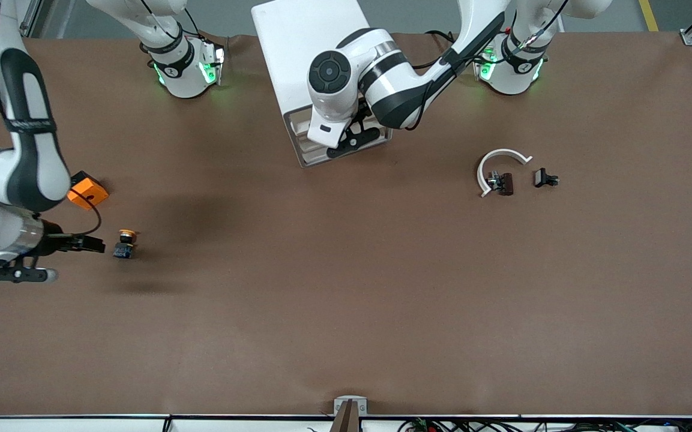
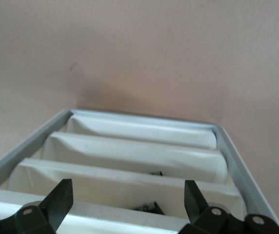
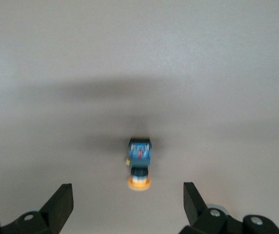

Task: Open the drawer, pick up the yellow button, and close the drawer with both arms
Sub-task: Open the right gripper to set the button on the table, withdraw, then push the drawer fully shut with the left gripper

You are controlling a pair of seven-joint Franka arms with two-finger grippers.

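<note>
On the table toward the right arm's end: button (image 1: 125,243) set down | right gripper (image 1: 84,243) wide, empty | left gripper (image 2: 127,202) wide at the drawer (image 2: 129,183): we push its front squarely shut.

My right gripper (image 1: 96,245) hangs well above the brown table (image 1: 346,300) at my right arm's end, with the small orange-capped button (image 1: 124,243) lying free on the table below its fingertips. My left gripper (image 1: 355,139) hovers over the open drawer (image 1: 309,155) of the white cabinet (image 1: 303,48).
</note>
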